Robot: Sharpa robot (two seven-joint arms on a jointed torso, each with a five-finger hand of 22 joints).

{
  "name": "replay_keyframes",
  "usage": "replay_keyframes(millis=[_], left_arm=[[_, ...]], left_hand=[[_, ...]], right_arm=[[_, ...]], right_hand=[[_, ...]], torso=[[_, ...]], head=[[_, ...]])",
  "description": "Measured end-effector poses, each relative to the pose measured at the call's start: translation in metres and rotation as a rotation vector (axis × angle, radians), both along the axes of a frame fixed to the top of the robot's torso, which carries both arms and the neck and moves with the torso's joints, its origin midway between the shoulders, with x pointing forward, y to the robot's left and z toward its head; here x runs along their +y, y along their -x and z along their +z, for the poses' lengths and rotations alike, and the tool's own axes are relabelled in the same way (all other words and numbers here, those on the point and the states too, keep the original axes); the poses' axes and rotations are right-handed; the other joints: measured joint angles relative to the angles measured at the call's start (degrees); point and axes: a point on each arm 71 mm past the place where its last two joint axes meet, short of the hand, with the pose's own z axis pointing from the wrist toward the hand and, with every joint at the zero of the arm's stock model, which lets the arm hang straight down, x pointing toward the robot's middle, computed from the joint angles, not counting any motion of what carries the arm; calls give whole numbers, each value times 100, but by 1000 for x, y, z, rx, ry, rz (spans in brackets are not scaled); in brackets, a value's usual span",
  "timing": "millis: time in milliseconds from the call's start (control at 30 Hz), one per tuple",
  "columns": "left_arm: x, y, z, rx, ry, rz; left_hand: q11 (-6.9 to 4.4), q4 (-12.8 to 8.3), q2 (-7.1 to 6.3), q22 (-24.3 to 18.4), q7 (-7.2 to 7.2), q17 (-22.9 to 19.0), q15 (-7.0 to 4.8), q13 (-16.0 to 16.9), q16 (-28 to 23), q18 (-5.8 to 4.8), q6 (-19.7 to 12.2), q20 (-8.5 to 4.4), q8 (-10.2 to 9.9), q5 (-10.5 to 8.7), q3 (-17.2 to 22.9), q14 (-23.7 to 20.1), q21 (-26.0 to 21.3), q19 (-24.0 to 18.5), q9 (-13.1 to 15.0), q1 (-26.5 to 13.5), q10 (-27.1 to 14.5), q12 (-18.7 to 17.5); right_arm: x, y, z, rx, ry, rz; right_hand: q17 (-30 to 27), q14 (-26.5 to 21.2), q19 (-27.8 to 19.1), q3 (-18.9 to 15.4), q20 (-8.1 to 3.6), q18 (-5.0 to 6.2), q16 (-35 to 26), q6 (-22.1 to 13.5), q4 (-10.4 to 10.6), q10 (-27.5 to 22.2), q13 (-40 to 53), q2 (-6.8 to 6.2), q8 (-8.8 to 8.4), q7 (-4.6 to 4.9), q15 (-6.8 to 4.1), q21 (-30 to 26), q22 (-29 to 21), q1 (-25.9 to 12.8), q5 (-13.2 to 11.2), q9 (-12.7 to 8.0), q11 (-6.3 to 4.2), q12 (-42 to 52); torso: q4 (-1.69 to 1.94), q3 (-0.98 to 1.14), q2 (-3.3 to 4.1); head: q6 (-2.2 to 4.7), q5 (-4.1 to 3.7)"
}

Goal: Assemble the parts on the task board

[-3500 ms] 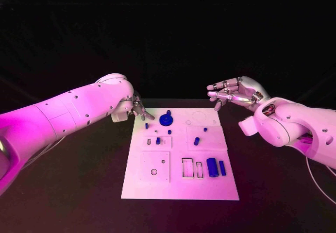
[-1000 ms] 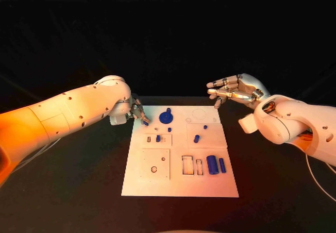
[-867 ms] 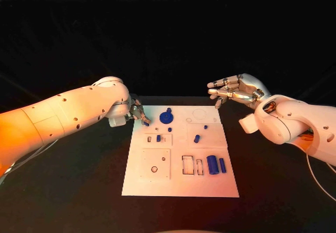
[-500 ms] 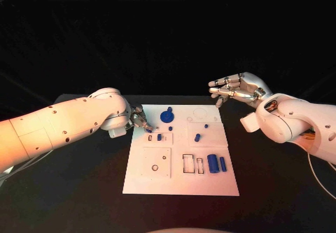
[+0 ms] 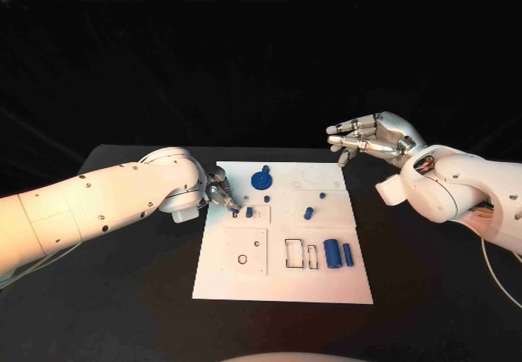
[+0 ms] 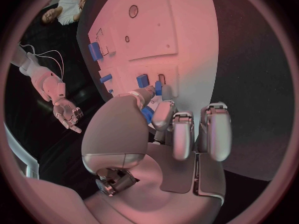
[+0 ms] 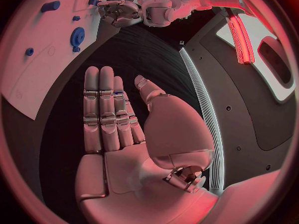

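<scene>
The white task board (image 5: 283,279) lies in the middle of the black table. My left hand (image 5: 218,192) is low over the board's left edge and pinches a small blue peg (image 6: 148,115) between thumb and a finger, just beside a small slot and a blue piece (image 5: 249,213). A blue gear (image 5: 261,180) stands at the far end, a blue cylinder (image 5: 330,254) and a blue bar (image 5: 347,254) lie at the near right. My right hand (image 5: 376,139) hovers beyond the board's far right corner, fingers apart, holding nothing.
More small blue parts (image 5: 308,213) sit mid-board on the right. Rectangular cutouts (image 5: 293,255) and a square plate with an oval hole (image 5: 241,259) take up the near half. Black table surrounds the board on all sides.
My left hand closed on the small blue peg at the board's far left edge and carried it nearer, to the slot area. The right hand has barely moved.
</scene>
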Motion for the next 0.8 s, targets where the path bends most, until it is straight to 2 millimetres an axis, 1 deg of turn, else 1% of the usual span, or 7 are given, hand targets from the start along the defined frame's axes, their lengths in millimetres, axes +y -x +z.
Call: replay_keyframes(millis=[233, 300, 567, 800], left_arm=[[1, 0, 0, 6, -10, -11], [1, 0, 0, 9, -13, -15], [4, 1, -1, 27, -30, -29], [4, 2, -2, 34, -36, -37]], left_hand=[[0, -9, -22, 0, 0, -1, 0, -1, 0, 0, 1, 0, 0, -1, 9, 0, 0, 0, -4, -23, 0, 0], [0, -40, -41, 0, 1, -1, 0, -1, 0, -1, 1, 0, 0, -4, 40, 0, 0, 0, -4, -42, 0, 0], [1, -49, -41, 0, 1, -1, 0, -2, 0, 0, 1, 0, -12, -7, 49, 0, 0, 0, -31, -42, -1, 0], [1, -50, -40, 4, 1, -2, 0, -2, 0, 0, 2, 0, -20, -28, 49, 0, -1, 0, -31, -42, -1, 0]], right_arm=[[0, 0, 0, 1, 0, 1], [0, 0, 0, 1, 0, 1], [0, 0, 0, 1, 0, 1], [0, 0, 0, 1, 0, 1]], right_hand=[[3, 0, 16, 0, 16, 0, -22, 0, 0, 0, 0, 0, 0, 0, 0, 0, 0, 0, 0, 0, 0, 0], [5, 0, 21, 0, 21, 0, -22, 0, 0, 0, 0, 0, 0, 0, 0, 0, 0, 0, 0, 0, 0, 0], [5, 0, 21, 0, 21, 0, -22, 0, 0, 0, 0, 0, 0, 0, 0, 0, 0, 0, 0, 0, 0, 0], [4, 0, 21, 0, 21, 0, -22, 0, 0, 0, 0, 0, 0, 0, 0, 0, 0, 0, 0, 0, 0, 0]], torso=[[-2, 2, 6], [-1, 1, 7], [-1, 0, 7], [3, -5, 4]], head=[[-4, 2], [-14, 2], [-53, -8], [-70, 8]])
